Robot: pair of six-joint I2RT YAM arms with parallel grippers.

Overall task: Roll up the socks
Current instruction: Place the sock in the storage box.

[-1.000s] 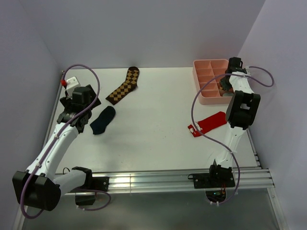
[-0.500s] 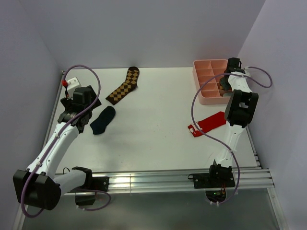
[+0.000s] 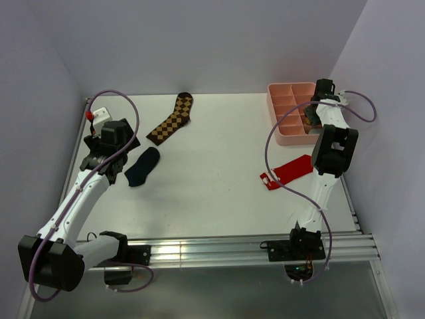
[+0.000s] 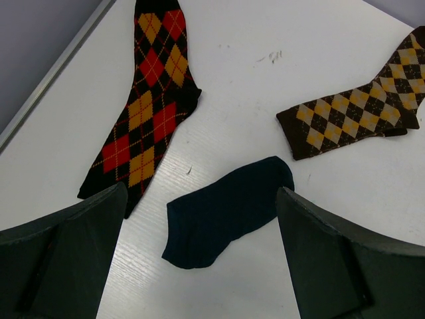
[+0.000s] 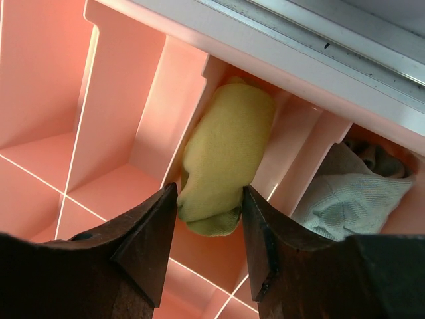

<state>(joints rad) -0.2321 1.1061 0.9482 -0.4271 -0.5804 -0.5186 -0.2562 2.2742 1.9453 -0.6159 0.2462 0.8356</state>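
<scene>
The dark navy sock (image 3: 141, 166) lies flat on the white table; in the left wrist view it (image 4: 226, 209) lies between and below my open, empty left gripper (image 4: 200, 194), which hovers at the table's left (image 3: 106, 149). My right gripper (image 5: 207, 206) is over the pink tray (image 3: 282, 139) at the back right (image 3: 311, 119). Its jaws are part open on both sides of the rolled mustard yellow sock (image 5: 222, 159), which lies in a compartment. The grey sock (image 5: 352, 193) sits bunched in the neighbouring compartment.
A brown-and-yellow checkered long sock (image 3: 171, 119) lies at the back, also in the left wrist view (image 4: 358, 113). A red, yellow and black argyle sock (image 4: 143, 113) lies by the left edge. A red sock with white trim (image 3: 292, 169) lies before the tray.
My right wrist has shifted very slightly over the tray. The left arm and the socks on the table have not moved.
</scene>
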